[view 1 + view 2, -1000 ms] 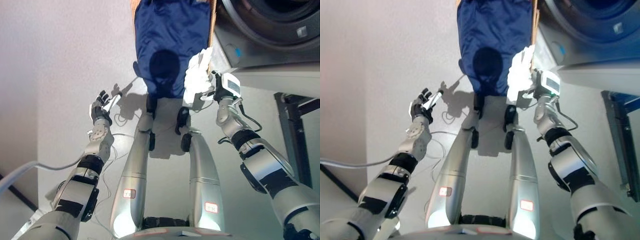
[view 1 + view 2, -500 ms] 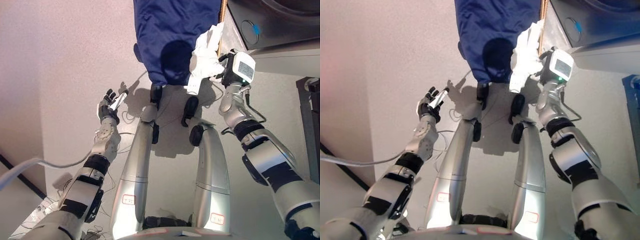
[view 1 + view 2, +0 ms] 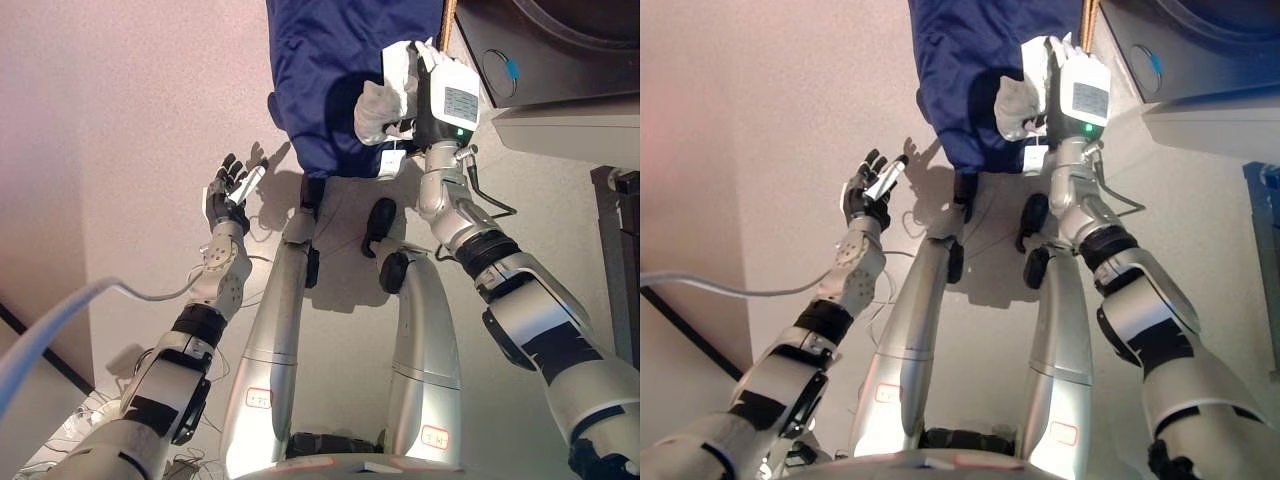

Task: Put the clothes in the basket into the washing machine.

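Clothes show in two pieces here: a large dark blue garment (image 3: 345,70) spread over the basket at the top middle, and a small white cloth (image 3: 385,95) lying on it. Taking the blue garment as the landmark, the left hand (image 3: 232,186) hangs over the pale floor (image 3: 130,130) well to the left of it and lower, apart from any cloth; its fingers (image 3: 872,172) are straight and spread, holding nothing, with a white-tipped one pointing toward the garment's lower left corner. The garment itself drapes down from the top edge of the view, and its lower hem ends just above the robot's own lower body. On the right part of the garment, the right hand (image 3: 1040,85) is raised with the white cloth bunched against it; the cloth overlaps the blue fabric's right edge, and the hand appears open against it, though its fingers are mostly hidden behind the cloth and the wrist. A thin strip of the basket (image 3: 449,14), a wooden-coloured rim, shows just right of the garment. Right of that strip stands the washing machine (image 3: 560,60), dark-fronted, with the curve of its round door at the upper right corner, near the raised hand but not touching it.
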Robot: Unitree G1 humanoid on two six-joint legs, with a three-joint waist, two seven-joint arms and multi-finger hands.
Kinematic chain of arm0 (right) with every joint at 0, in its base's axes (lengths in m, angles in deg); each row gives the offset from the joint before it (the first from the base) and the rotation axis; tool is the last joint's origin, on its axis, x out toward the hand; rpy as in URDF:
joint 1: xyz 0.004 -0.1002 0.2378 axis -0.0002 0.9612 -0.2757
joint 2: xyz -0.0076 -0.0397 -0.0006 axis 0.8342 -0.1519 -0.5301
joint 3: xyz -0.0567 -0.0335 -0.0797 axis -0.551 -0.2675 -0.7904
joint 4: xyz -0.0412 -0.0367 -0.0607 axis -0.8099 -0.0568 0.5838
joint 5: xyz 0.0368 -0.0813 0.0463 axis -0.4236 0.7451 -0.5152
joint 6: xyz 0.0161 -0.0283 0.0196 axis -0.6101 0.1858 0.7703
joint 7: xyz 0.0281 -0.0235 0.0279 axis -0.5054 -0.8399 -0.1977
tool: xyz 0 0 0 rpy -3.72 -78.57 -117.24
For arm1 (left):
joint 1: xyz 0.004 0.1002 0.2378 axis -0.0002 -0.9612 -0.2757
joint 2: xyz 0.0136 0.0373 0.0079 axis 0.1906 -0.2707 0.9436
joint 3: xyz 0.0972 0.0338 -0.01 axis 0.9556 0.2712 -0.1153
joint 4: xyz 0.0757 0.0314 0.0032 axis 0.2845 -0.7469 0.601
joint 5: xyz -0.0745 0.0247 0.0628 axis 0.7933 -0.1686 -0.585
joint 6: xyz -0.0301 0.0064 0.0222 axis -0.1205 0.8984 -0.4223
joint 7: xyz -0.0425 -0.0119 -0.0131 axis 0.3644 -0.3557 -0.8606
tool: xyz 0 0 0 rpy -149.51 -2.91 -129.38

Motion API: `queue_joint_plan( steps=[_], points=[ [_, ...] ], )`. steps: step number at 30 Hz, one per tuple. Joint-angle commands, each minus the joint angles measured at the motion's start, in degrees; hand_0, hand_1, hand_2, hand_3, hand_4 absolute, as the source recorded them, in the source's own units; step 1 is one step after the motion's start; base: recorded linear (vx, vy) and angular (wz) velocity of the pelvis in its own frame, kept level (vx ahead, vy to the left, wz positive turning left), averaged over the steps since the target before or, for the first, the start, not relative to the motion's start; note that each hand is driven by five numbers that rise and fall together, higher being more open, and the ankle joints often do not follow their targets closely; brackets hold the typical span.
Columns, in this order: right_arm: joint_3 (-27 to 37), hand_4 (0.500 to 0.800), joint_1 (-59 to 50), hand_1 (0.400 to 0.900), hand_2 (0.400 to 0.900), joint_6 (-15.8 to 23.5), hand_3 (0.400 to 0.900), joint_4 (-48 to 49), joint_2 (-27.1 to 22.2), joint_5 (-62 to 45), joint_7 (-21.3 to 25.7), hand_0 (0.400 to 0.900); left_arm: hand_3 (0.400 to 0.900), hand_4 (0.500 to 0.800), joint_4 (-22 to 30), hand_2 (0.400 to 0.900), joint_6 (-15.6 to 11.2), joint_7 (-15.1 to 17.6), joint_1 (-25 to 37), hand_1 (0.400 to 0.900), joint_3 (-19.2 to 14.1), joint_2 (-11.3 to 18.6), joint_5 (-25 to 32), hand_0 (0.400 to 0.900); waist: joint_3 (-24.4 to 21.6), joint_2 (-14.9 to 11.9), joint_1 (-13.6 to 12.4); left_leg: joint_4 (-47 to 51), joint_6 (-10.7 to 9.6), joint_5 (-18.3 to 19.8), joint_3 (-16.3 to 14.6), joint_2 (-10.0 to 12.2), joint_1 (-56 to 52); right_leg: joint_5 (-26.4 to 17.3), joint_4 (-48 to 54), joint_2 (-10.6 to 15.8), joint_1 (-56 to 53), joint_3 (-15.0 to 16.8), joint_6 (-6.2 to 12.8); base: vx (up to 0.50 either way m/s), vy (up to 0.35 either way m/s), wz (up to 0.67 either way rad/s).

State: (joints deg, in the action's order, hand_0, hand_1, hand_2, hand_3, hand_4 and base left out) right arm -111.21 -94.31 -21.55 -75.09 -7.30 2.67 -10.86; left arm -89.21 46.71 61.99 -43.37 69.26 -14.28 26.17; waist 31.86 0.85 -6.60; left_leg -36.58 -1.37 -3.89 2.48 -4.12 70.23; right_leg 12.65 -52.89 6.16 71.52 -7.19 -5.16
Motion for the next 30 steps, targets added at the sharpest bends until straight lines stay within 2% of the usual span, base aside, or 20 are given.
queue_joint_plan(
  steps=[1,7,14,17,21,22,23,30],
  points=[
    [-0.2,0.8,3.5,0.9,0.9,3.1,0.9,4.3,1.5,0.8,1.3,0.9,0.9,0.8,-2.4,0.9,-2.4,1.3,-5.7,0.9,-1.1,-1.5,-1.5,0.9,-7.2,3.3,2.5,-7.3,1.9,10.6,-0.7,-1.4,0.7,-4.1,6.0,-0.5,1.0,4.9,7.93,0.0,0.008,-0.04],
    [0.9,0.8,2.7,0.9,0.9,4.6,0.9,-3.4,4.0,-10.7,-8.5,0.9,0.9,0.8,-4.2,0.9,-1.6,-0.6,-6.1,0.9,-1.3,-0.7,0.3,0.9,-7.4,3.1,2.4,-8.2,1.7,10.8,-0.8,-1.6,1.6,-4.0,4.9,-0.4,2.0,5.0,7.86,0.0,0.0,0.0],
    [-0.4,0.8,-0.1,0.9,0.9,4.1,0.9,-15.8,3.6,-18.1,-17.5,0.9,0.9,0.8,-7.3,0.9,-0.7,-3.1,-5.5,0.9,-0.3,-0.3,2.4,0.9,-6.8,4.3,1.0,-10.2,1.6,10.8,-1.0,-2.1,3.3,-3.7,2.3,0.2,4.0,4.9,7.81,-0.01,-0.007,0.03],
    [-1.4,0.8,-0.7,0.9,0.9,3.9,0.9,-19.4,3.2,-18.5,-19.4,0.9,0.9,0.8,-8.2,0.9,-0.4,-3.8,-5.0,0.9,0.3,-0.2,2.7,0.9,-6.5,4.8,0.3,-11.0,1.6,10.9,-1.1,-2.1,3.6,-3.6,1.6,0.5,4.3,4.8,7.79,-0.01,-0.015,0.02],
    [-0.8,0.8,0.0,0.9,0.9,4.7,0.9,-18.1,2.8,-20.1,-19.6,0.9,0.9,0.8,-7.8,0.9,-0.7,-3.7,-5.0,0.9,0.4,-0.1,2.6,0.9,-6.5,5.1,0.0,-11.4,1.5,10.6,-1.2,-2.4,4.0,-3.5,0.8,0.5,4.9,4.8,7.81,0.0,-0.009,0.02],
    [-1.2,0.719,0.1,0.765,0.765,4.8,0.765,-17.4,2.6,-19.8,-19.5,0.765,0.9,0.8,-7.8,0.9,-0.7,-3.7,-4.9,0.9,0.3,-0.1,2.7,0.9,-6.5,5.1,0.1,-11.6,1.5,10.6,-1.2,-2.4,4.2,-3.6,0.7,0.4,5.1,4.9,7.82,0.0,0.0,0.0],
    [-1.4,0.5,0.1,0.4,0.4,4.9,0.4,-17.3,2.6,-19.6,-19.4,0.4,0.9,0.8,-8.0,0.9,-0.7,-3.6,-4.6,0.9,0.3,-0.1,2.6,0.9,-6.6,5.1,0.0,-11.6,1.5,10.6,-1.3,-2.4,4.3,-3.5,0.6,0.4,5.2,4.8,7.83,0.0,0.0,0.0],
    [-2.0,0.5,0.2,0.4,0.4,4.6,0.4,-16.9,2.9,-18.5,-19.4,0.4,0.9,0.8,-7.9,0.9,-0.8,-2.9,-4.2,0.9,0.3,-0.6,2.5,0.9,-6.7,5.0,0.1,-12.0,1.4,10.5,-1.3,-2.4,4.2,-3.4,0.0,0.4,5.3,4.8,7.85,0.0,0.0,0.0]
  ],
)
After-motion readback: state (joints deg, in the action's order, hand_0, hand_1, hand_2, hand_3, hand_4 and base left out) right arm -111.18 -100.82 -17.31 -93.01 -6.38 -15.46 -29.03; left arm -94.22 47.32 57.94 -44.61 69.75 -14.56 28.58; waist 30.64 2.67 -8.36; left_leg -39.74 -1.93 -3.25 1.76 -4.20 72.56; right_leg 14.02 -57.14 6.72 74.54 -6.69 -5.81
